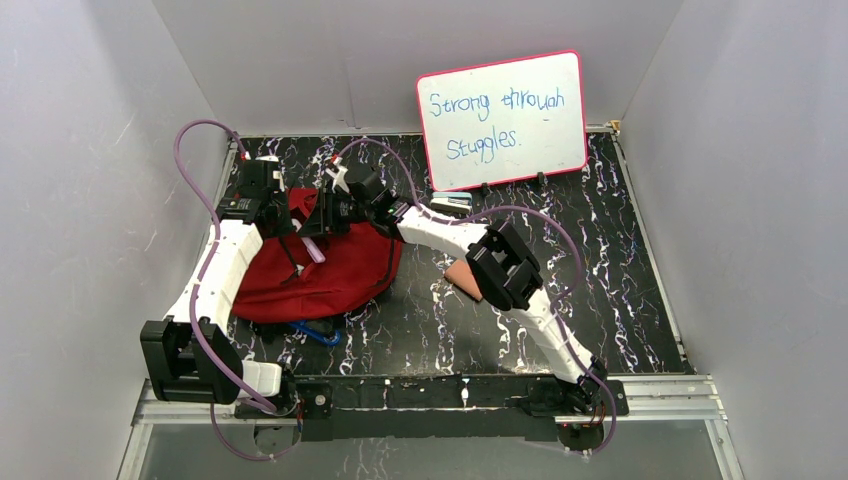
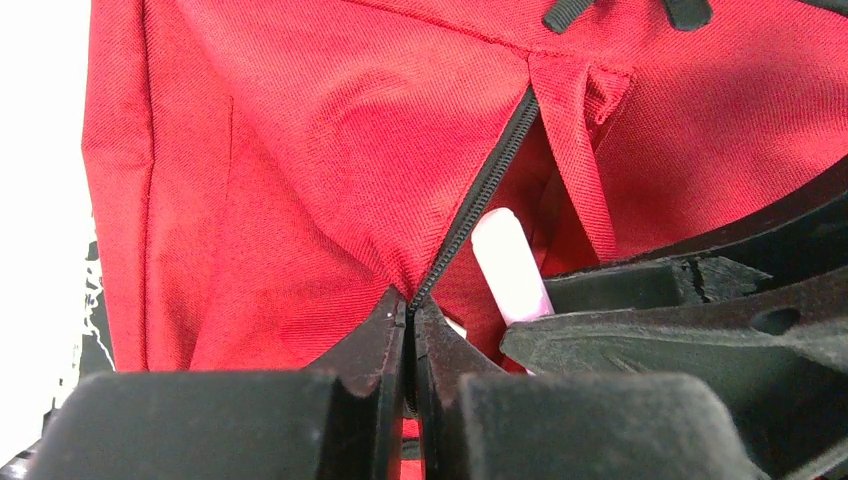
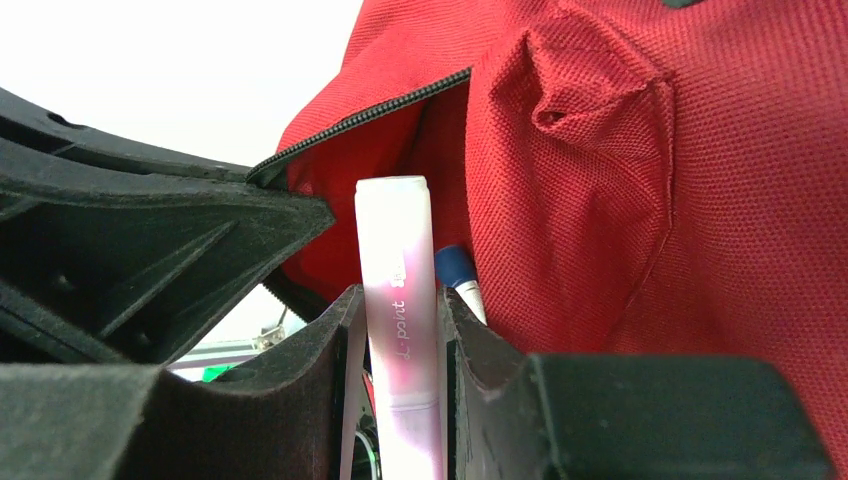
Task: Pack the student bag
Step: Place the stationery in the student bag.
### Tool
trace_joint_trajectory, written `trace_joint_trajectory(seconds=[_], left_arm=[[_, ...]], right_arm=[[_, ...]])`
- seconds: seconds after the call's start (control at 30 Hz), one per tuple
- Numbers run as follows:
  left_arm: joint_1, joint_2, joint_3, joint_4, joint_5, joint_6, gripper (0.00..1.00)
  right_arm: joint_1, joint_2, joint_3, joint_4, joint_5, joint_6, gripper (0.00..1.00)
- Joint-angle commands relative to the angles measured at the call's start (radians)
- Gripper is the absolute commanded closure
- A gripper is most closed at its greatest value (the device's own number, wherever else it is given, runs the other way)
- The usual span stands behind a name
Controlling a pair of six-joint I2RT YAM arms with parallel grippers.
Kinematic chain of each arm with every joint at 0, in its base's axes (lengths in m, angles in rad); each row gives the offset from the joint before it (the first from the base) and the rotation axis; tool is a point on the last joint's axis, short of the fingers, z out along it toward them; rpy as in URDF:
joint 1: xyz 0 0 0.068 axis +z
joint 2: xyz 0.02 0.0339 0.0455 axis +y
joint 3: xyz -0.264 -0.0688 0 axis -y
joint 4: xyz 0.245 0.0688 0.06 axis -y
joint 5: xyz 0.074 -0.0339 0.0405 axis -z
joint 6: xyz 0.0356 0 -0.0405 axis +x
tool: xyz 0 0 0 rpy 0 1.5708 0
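Observation:
The student bag (image 1: 330,275), a red fabric backpack, lies at the left of the table. My left gripper (image 2: 411,305) is shut on the black zipper edge (image 2: 490,180) of its opening and holds it up. My right gripper (image 3: 400,300) is shut on a pale pink marker (image 3: 394,230), which points into the open pocket. In the top view both grippers meet over the bag's far end, left gripper (image 1: 288,220) and right gripper (image 1: 326,218), with the marker (image 1: 316,250) just below them. A blue-capped pen (image 3: 455,270) shows inside the pocket beside the marker.
A pink-framed whiteboard (image 1: 502,120) stands at the back. A tan wallet (image 1: 462,276) lies under my right arm. A small dark item (image 1: 452,205) sits near the whiteboard's foot, and a blue object (image 1: 316,332) pokes out at the bag's near edge. Grey walls close in both sides.

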Motion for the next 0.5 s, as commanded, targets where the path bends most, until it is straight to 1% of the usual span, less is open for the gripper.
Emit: trace_joint_trajectory(seconds=[0.0,0.13,0.47], left_arm=[[0.006,-0.051,0.036,0.005,0.015,0.000,1.00],[0.006,-0.053,0.040,0.006,0.025,0.000,1.00],[0.006,-0.068,0.025,0.005,0.034,0.010,1.00]], right_arm=[[0.004,0.017,0.079,0.021,0.002,0.029,0.95],[0.005,0.035,0.095,0.019,0.006,0.038,0.95],[0.004,0.114,0.226,0.008,0.034,0.057,0.93]])
